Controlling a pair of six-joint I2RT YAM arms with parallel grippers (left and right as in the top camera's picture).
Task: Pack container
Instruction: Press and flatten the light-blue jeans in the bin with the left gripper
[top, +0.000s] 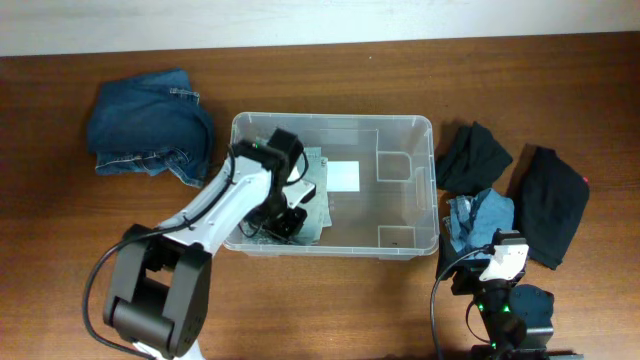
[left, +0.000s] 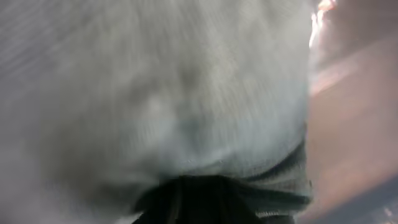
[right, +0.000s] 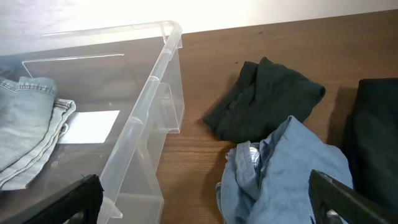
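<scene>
A clear plastic container (top: 420, 125) with rounded corners surrounds the left pincer (top: 285, 218), which is close against pale denim (right: 31, 118); its grip cannot be told. Just right of it lies a white label (top: 343, 176), writing unreadable. The right pincer (top: 505, 255) stands outside the rim, fingers apart, with crumpled blue cloth (right: 298, 155) in front of it.

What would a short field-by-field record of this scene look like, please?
container: clear plastic container, lid off, on the table
inside: pale denim garment at its left end; white label on the base
left pincer: left pincer down inside the container at the pale denim garment; grip unclear, wrist view blurred
right pincer: right pincer open, outside the container, by the light blue garment
left of container: folded blue jeans
right of container: black garment, second black garment
</scene>
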